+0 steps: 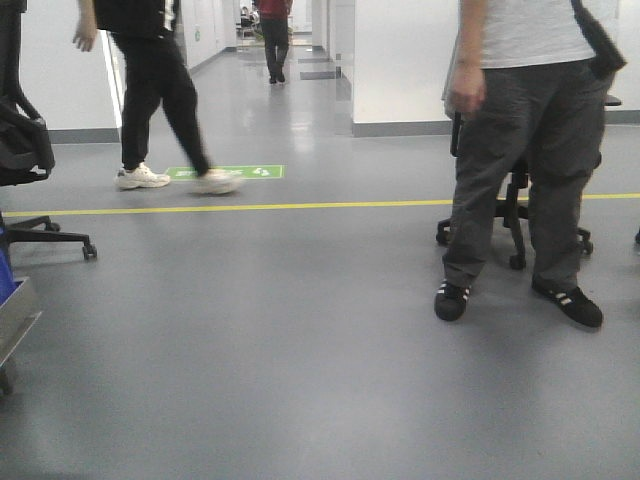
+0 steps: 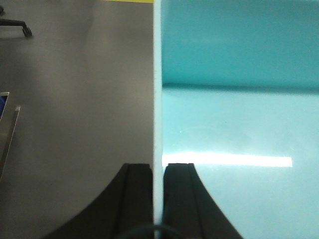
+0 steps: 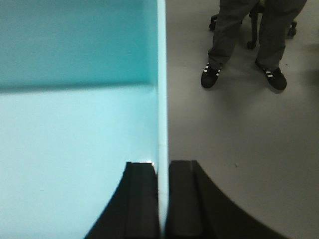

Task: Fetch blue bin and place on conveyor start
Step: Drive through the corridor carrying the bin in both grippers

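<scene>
Status: one bin (image 2: 234, 99), pale cyan, carried between both arms and clear of the floor by my read. Left gripper (image 2: 158, 167) is clamped on its left wall, one finger outside and one inside. The bin interior fills the right half of that wrist frame. Right gripper (image 3: 163, 164) mirrors it, pinching the right wall, with the interior filling the left half of its frame. Each gripped wall runs straight up-frame from the fingers to a far wall crossing the upper part. Long axis: can't tell, since neither wrist view shows length against width. Neither arm is nearer; both are on it. What shows of the inside is empty.

Conveyor isn't in any view, so its bearing from the grippers is unknown. I'd judge the next move is a base drive or turn to find it, not an arm move.

Front view counts:
- **People:** three. Standing person (image 1: 530, 150) at right, walking person (image 1: 150, 90) upper left, far person (image 1: 273, 35) down the corridor.
- **Office chairs:** two. Right chair (image 1: 515, 215) behind the standing person, left chair (image 1: 25, 150) at the frame edge.
- **Other:** one yellow floor line (image 1: 250, 207), and a steel shelf (image 1: 15, 320) edge at lower left.

Standing person is the likeliest collision risk.
</scene>
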### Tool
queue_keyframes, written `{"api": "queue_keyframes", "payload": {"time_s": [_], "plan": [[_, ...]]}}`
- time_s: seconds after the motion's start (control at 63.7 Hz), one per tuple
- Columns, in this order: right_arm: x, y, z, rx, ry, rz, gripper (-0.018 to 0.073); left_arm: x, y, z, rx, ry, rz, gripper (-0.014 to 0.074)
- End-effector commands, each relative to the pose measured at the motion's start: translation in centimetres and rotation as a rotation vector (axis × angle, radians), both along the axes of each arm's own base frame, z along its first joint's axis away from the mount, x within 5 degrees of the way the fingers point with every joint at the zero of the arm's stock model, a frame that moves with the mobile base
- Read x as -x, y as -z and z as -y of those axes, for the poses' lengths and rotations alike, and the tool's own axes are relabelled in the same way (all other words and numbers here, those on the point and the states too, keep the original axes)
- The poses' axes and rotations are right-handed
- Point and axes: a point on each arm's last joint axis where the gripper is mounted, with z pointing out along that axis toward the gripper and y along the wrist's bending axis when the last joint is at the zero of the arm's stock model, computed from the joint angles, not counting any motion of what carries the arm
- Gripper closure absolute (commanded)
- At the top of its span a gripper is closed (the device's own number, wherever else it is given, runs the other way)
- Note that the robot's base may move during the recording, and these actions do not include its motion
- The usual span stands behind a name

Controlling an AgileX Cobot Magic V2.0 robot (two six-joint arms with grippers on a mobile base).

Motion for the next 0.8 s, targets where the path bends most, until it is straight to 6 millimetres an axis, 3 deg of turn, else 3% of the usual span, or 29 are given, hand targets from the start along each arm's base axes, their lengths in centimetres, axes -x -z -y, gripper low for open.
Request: {"api": "queue_keyframes", "payload": {"time_s": [0.0,0.784], "plan": [[0.41,-1.1,0.41,0.008,0.003,0.061,0.0711,0.5,-1.1,-0.12,0.005,0.006,0.062,0.0708],[0.38,-1.16,0.38,0.006,0.001,0.069,0.0711,0.43,-1.2,-0.43,-0.023,-0.013,0.075,0.0708]]}}
